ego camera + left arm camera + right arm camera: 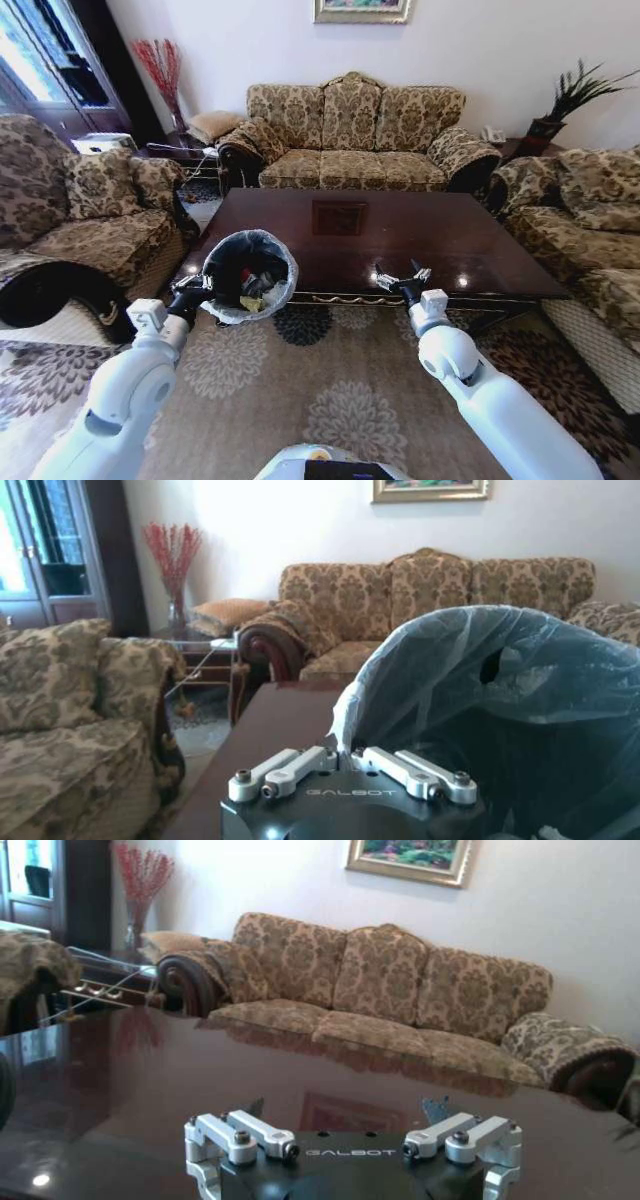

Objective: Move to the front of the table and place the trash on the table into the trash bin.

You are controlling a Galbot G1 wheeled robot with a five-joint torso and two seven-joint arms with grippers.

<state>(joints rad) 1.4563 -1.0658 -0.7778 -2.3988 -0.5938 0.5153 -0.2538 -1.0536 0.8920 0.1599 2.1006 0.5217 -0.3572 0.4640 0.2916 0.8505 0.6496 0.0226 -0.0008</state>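
I am holding the small round black trash bin with pale grey-blue plastic liner [249,276] at the front-left edge of the glossy dark brown wooden coffee table [400,235]; scraps are lying inside. My left hand [197,292] is clamping its rim, so the thin liner may slip. My right hand [402,277] is hovering open. Patterned sofas [352,135] are surrounding us.

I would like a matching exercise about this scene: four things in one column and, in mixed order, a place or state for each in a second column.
Things:
1. left gripper
2. right gripper
3. trash bin
4. table

Places or states:
a. holds trash inside
b. shut on the liner rim
c. open over the table's near edge
d. stands before the middle sofa

Pairs: 1-b, 2-c, 3-a, 4-d
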